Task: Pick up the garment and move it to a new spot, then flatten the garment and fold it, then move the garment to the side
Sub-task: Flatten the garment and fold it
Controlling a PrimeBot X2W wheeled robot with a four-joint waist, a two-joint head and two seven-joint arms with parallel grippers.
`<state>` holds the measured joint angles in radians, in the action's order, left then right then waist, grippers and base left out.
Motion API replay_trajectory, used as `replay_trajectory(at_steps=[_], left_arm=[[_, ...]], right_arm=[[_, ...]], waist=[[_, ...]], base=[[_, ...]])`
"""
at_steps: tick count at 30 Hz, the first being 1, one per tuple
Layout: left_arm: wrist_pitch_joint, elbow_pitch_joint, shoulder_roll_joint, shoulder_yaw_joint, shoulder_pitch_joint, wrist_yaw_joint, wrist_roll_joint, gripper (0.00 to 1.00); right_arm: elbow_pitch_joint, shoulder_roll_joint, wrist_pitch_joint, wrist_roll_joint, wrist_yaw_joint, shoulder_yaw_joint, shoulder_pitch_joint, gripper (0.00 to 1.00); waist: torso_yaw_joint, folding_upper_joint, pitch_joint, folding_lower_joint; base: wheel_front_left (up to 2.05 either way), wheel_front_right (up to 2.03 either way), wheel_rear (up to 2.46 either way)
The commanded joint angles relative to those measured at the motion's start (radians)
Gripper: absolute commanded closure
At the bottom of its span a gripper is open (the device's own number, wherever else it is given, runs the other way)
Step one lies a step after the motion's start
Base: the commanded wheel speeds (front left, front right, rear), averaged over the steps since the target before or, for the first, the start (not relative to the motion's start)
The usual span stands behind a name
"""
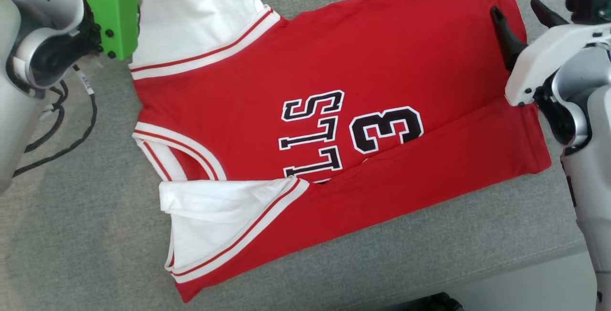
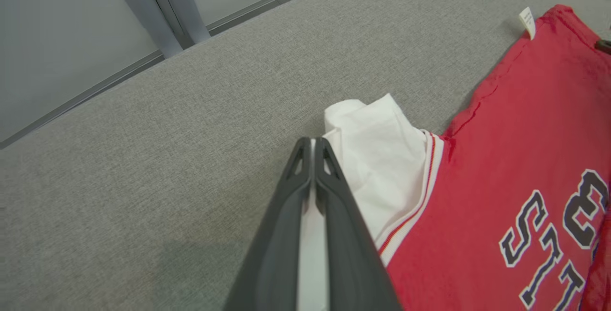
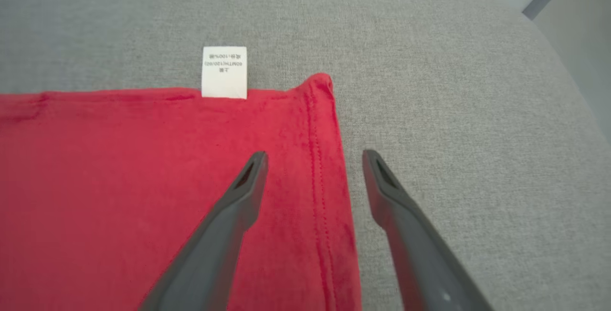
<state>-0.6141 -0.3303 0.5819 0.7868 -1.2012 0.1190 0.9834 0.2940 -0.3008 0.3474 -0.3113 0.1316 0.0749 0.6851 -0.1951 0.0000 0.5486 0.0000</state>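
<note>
Left gripper (image 2: 312,141): fingers pressed flat together. A thin strip of white shows between them along their length, and the tips sit on the edge of a white sleeve (image 2: 377,158), so we read it as pinching that sleeve. The rest of the red jersey (image 1: 382,62) spreads away to this gripper's right, lying on the grey cloth surface (image 2: 143,158). Bare grey lies to its left and ahead.

Right gripper (image 3: 315,154): jaws spread wide, holding nothing. It straddles the bottom hem (image 3: 324,182) near a bottom corner of the jersey. One finger (image 3: 238,206) is over red cloth, the other (image 3: 405,215) over bare grey. We cannot tell whether either tip touches down. The care label (image 3: 224,72) sticks out from the jersey's edge ahead of this gripper and a little to the left.

Counts:
- one jersey, lying mostly flat, with its near long edge folded over onto the chest
- two white sleeves: the one at the left gripper, and a second white sleeve (image 1: 215,215) lying well apart from both grippers
- one care label
- one numeral 3, beside black-and-white lettering partly under the fold
- two grippers

Also noted: a green cover (image 1: 112,5) on the left arm and black cables (image 1: 57,129) hanging beside it.
</note>
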Motion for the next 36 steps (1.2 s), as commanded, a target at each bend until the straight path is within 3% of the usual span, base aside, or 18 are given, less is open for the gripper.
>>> replay_trajectory(at_steps=[1,5,11,27,28,29,31,32,34,35,36], left_arm=[[0.003,0.016,0.003,0.004,0.018,0.003,0.001,1.00],[0.001,0.057,0.008,0.014,0.026,0.003,0.000,1.00],[-0.006,0.093,0.013,0.023,0.029,0.003,-0.007,1.00],[-0.019,0.130,0.018,0.038,0.019,-0.002,-0.010,1.00],[-0.019,0.131,0.017,0.038,0.018,-0.002,-0.009,1.00],[-0.019,0.132,0.017,0.039,0.018,-0.003,-0.008,1.00],[-0.021,0.132,0.015,0.039,0.018,-0.004,-0.006,1.00],[-0.020,0.133,0.015,0.039,0.017,-0.004,-0.006,1.00],[-0.019,0.132,0.016,0.039,0.017,-0.005,-0.004,1.00],[-0.017,0.131,0.016,0.038,0.016,-0.005,-0.003,1.00],[-0.014,0.130,0.015,0.037,0.016,-0.005,-0.002,1.00]], right_arm=[[0.019,-0.003,0.054,0.031,-0.002,0.003,0.025,0.00],[0.052,0.012,0.143,0.072,-0.002,-0.011,0.078,0.00],[0.116,0.022,0.190,0.114,-0.002,-0.043,0.138,0.00],[0.285,0.022,0.148,0.087,-0.002,-0.051,0.268,0.01],[0.291,0.021,0.148,0.084,-0.002,-0.049,0.270,0.11],[0.298,0.018,0.146,0.082,-0.002,-0.047,0.275,0.27],[0.307,0.014,0.145,0.078,-0.002,-0.043,0.285,0.51],[0.310,0.013,0.145,0.076,-0.002,-0.042,0.289,0.55],[0.317,0.011,0.144,0.074,-0.002,-0.039,0.292,0.75],[0.321,0.011,0.144,0.073,-0.002,-0.037,0.294,1.00],[0.322,0.010,0.145,0.071,-0.002,-0.036,0.296,1.00]], waist=[[0.021,0.0000,-0.018,0.0000],[0.033,0.0000,-0.021,0.0000],[0.044,0.0000,-0.016,0.0000],[0.077,0.0000,0.006,0.0000],[0.079,0.0000,0.007,0.0000],[0.082,0.0000,0.008,0.0000],[0.085,0.0000,0.011,0.0000],[0.087,0.0000,0.012,0.0000],[0.089,0.0000,0.014,0.0000],[0.090,0.0000,0.015,0.0000],[0.091,0.0000,0.015,0.0000]], base=[[0.00,0.00,0.00],[0.00,0.00,0.00],[0.00,0.00,0.00],[0.00,0.00,0.00],[0.00,0.00,0.00],[0.00,0.00,0.00],[0.00,0.00,0.00],[0.00,0.00,0.00],[0.00,0.00,0.00],[0.00,0.00,0.00],[0.00,0.00,0.00]])
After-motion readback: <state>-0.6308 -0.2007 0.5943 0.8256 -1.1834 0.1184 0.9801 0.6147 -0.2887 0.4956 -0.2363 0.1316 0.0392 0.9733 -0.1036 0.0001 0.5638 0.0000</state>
